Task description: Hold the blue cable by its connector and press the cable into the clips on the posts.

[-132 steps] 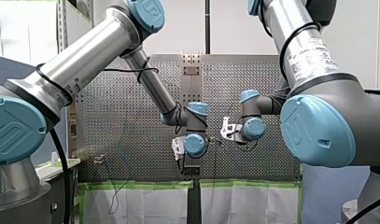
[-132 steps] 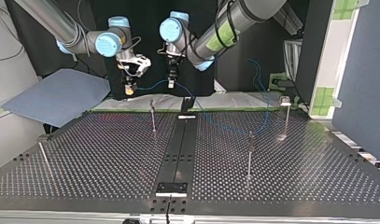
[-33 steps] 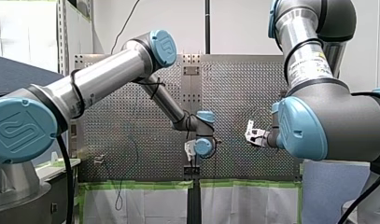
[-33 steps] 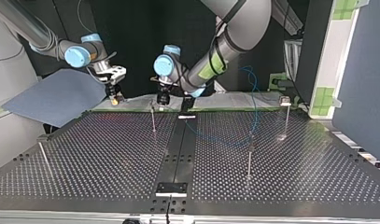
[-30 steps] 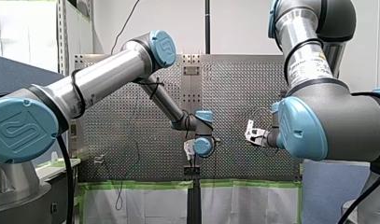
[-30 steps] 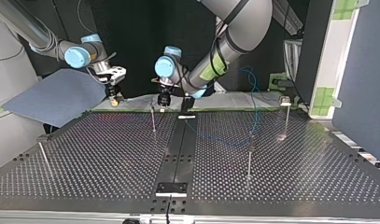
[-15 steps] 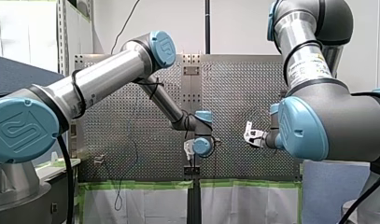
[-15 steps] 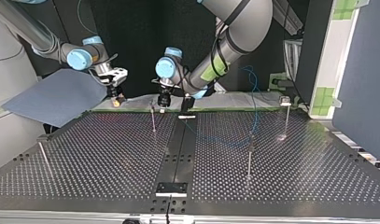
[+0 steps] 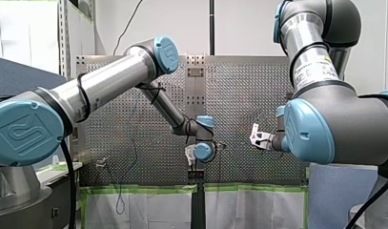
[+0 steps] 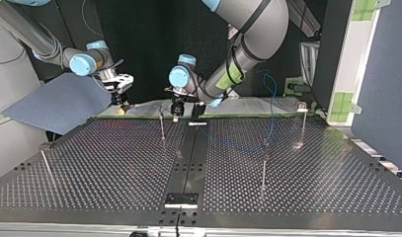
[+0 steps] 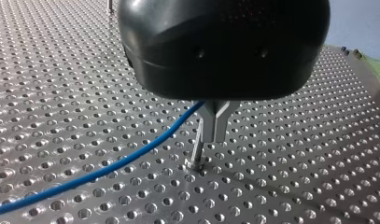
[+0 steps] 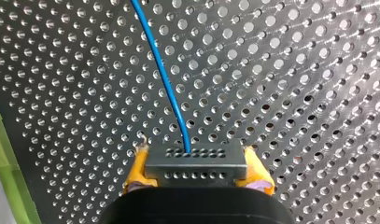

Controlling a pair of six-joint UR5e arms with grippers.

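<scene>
The robot's right hand [image 12: 195, 163] is clamped on the grey connector [image 12: 211, 158], its yellow pads pressing both ends, and the blue cable [image 12: 164, 74] runs out of the connector's middle over the perforated desk [image 12: 318, 70]. The left hand [image 11: 214, 135] hangs low over the desk, just beside a thin post [image 11: 197, 147]. Its metal fingers seem to be closed around the cable, but the black body above hides where they meet, so that grip is only probable. From there the cable sags away across the holes. The top view shows the left hand close to the near post and its clip [image 10: 160, 107], while the right hand stands well apart at that view's left. Whether the cable already sits in the clip is too small to tell. The main risk is a miss. If the cable comes down beside the clip's mouth, it will slide down the post and not snap in. The fingers are also close enough to strike or bend the post. If the hands pull apart too hard, the taut cable could slip through the left fingers or drag at the connector. The slack could also snag the farther post [image 10: 263, 163].
</scene>
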